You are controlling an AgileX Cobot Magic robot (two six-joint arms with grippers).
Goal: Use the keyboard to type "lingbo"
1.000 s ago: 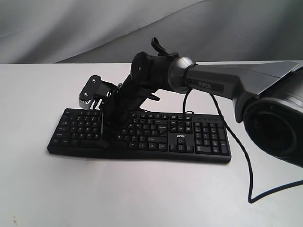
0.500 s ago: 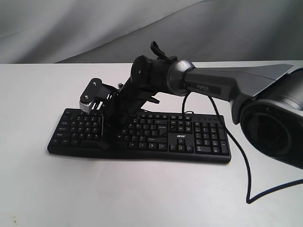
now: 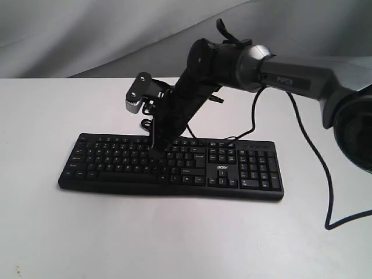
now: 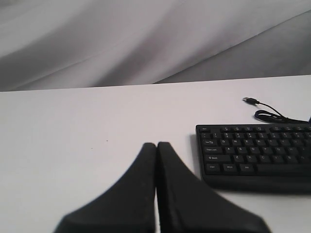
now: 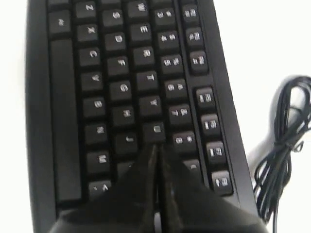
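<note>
The long black keyboard (image 3: 192, 171) lies across the white table, number pad and "acer" logo toward the right. My right gripper (image 3: 156, 152) reaches in from the right, shut and empty, with its tips pointing down at the upper letter rows left of the middle. In the right wrist view the keyboard (image 5: 112, 73) fills the picture and the shut right gripper (image 5: 155, 148) sits just past the U key (image 5: 155, 129); I cannot tell whether it touches a key. My left gripper (image 4: 156, 144) is shut and empty over bare table, beside the keyboard (image 4: 257, 155) at its Ctrl end.
The keyboard's thin cable (image 5: 286, 141) lies bundled behind its far edge, and its USB plug (image 4: 250, 100) rests loose on the table. The right arm's own black cable (image 3: 317, 163) hangs down to the table at the right. A grey cloth backdrop (image 3: 87, 35) stands behind.
The right arm has lifted off the lower-left keys and swung right and toward the far rows. Its shut tips now point at the upper letter rows. The keyboard has not moved.
</note>
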